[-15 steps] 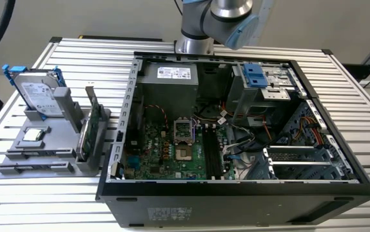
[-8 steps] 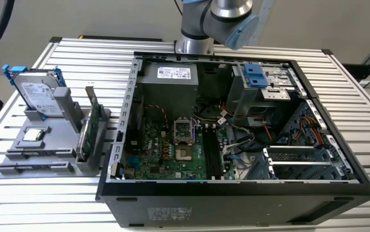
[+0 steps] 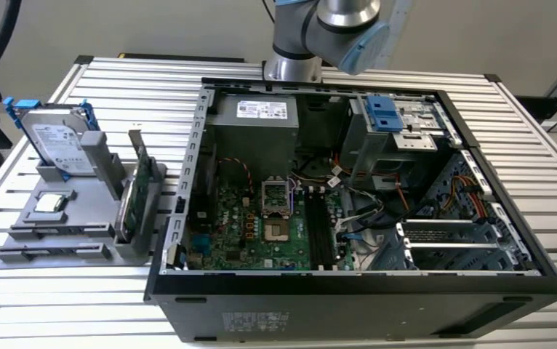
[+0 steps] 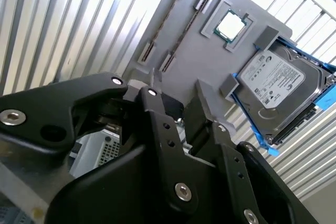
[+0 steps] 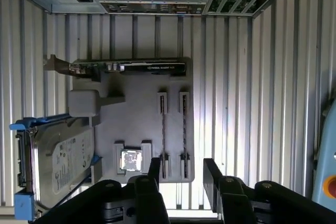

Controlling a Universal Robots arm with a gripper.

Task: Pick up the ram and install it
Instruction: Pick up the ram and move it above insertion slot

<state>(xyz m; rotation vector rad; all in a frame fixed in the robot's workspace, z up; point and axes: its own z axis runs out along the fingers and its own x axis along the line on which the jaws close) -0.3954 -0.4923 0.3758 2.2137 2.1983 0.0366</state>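
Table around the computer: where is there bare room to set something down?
Bare slats of the table lie on the exterior view's left, in front of the grey holder, and behind the hard drive. Crowded: the strip between the holder and the computer case.

The tray (image 3: 84, 214), at the exterior view's left of the computer case (image 3: 356, 313), carries a hard drive (image 3: 60, 142), processor (image 3: 51, 203), graphics card (image 3: 141, 193) and ram sticks (image 5: 163, 129).

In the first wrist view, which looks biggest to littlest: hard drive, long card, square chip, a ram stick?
1. hard drive
2. long card, seen edge-on
3. square chip and ram stick: unsure, the stick is longer, the chip wider
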